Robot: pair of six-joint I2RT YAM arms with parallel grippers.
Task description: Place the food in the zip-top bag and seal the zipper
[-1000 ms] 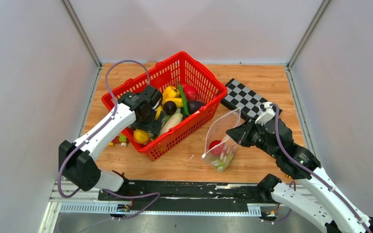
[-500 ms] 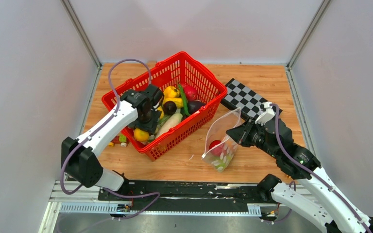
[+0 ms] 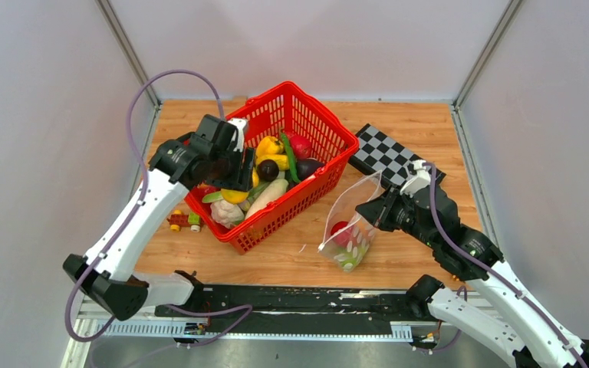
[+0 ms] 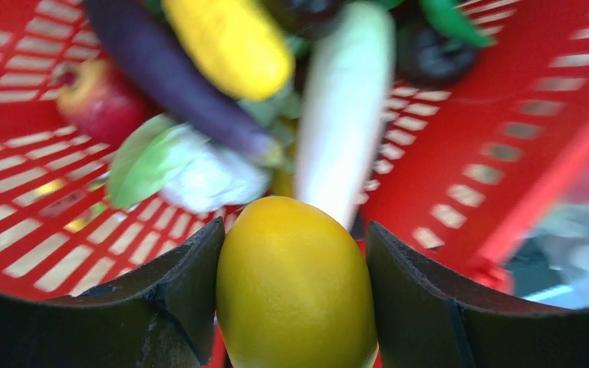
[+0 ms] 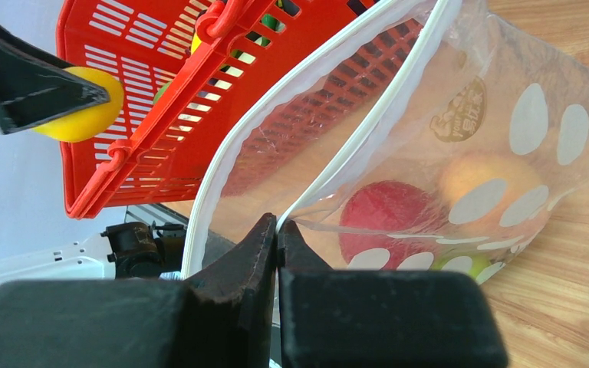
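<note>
A wooden bench [image 3: 291, 257] is enclosed by pale grey walls [image 3: 46, 115], and a red plastic basket [image 3: 336, 138] is set at an angle on its left-centre part. Above the basket's left part, the left claw [image 3: 234, 182] is seen closed partway around a yellow lemon [image 4: 295, 287], whose sides are pressed by both dark inner pads. Below it, in the left wrist view, a white radish [image 4: 345, 107], an ear of corn [image 4: 226, 42], a purple aubergine [image 4: 169, 77], a cauliflower [image 4: 199, 165] and a red apple [image 4: 100, 96] are seen lying in the basket, somewhat blurred. Further into the basket, a yellow pepper [image 3: 270, 146] and a dark avocado [image 3: 268, 169] are seen from above. The zip-top bag [image 3: 350, 218] is stood on the bench just to the right of the basket, between it and the right arm, with its mouth held agape. The right claw [image 5: 277, 226] is pinched fully shut on the near lip of the bag, at the white-edged zipper [image 5: 353, 146]. Inside the bag a red round fruit [image 5: 387, 215], a pale orange fruit [image 5: 472, 180] and something green [image 5: 460, 264] are gathered at the bottom. A black-and-white checkerboard [image 3: 387, 153] is laid flat behind the bag, and small toy blocks [image 3: 184, 221] are scattered by the basket's left side.
</note>
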